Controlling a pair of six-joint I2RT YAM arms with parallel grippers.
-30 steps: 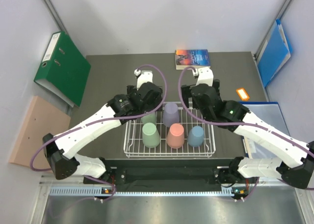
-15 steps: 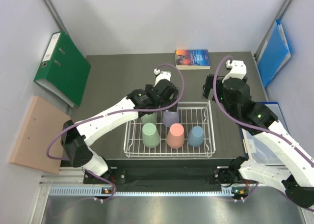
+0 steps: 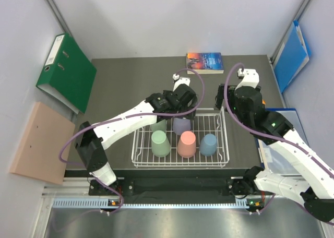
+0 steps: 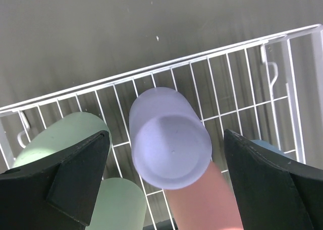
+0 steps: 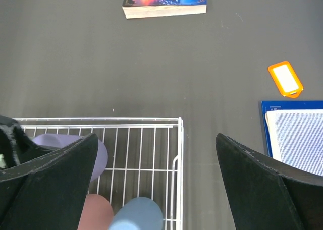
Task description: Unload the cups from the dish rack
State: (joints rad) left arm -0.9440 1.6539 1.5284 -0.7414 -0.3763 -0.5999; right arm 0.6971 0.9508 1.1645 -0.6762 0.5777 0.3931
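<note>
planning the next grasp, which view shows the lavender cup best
Left wrist: the lavender cup sits centred and unobstructed. Top external shows it small, partly under the left arm; right wrist catches only part of it.

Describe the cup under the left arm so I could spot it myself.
Find the white wire dish rack at the front of the dark grey table. In its far row stands an upside-down lavender plastic tumbler beneath the left end effector. It is the only lavender one; its neighbours are light green, salmon pink and light blue.
</note>
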